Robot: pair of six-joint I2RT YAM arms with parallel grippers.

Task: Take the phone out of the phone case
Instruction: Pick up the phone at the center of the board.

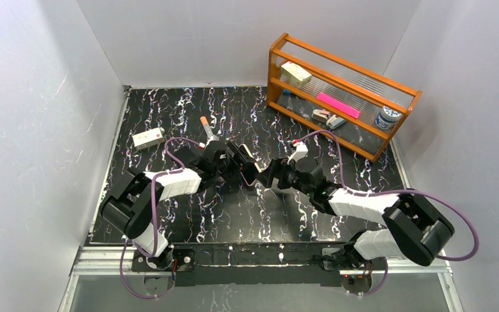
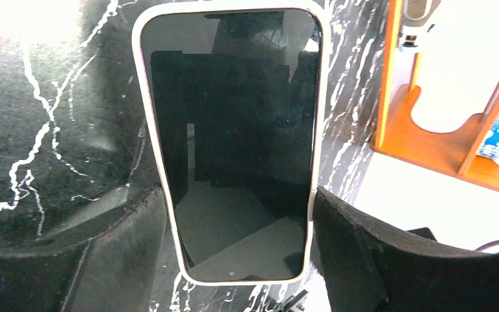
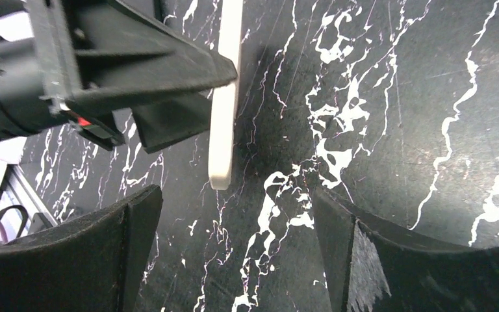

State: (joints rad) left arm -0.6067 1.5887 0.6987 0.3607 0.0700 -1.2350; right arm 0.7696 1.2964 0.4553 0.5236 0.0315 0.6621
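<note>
Phone case (image 3: 223, 130), phone (image 2: 234, 130) inside, is sitting clamped in my left gripper (image 2: 239, 240); my right gripper (image 3: 237, 221) is hovering wide open.

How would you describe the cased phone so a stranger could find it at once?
Start at the black marbled table and go to its middle. There the left gripper pinches a phone by its long sides: dark screen, white case around the rim, the only thing held in any gripper.

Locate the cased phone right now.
The phone sits in its white case, clamped by the left gripper above the table centre in the top view, the open right gripper just right of it.
</note>
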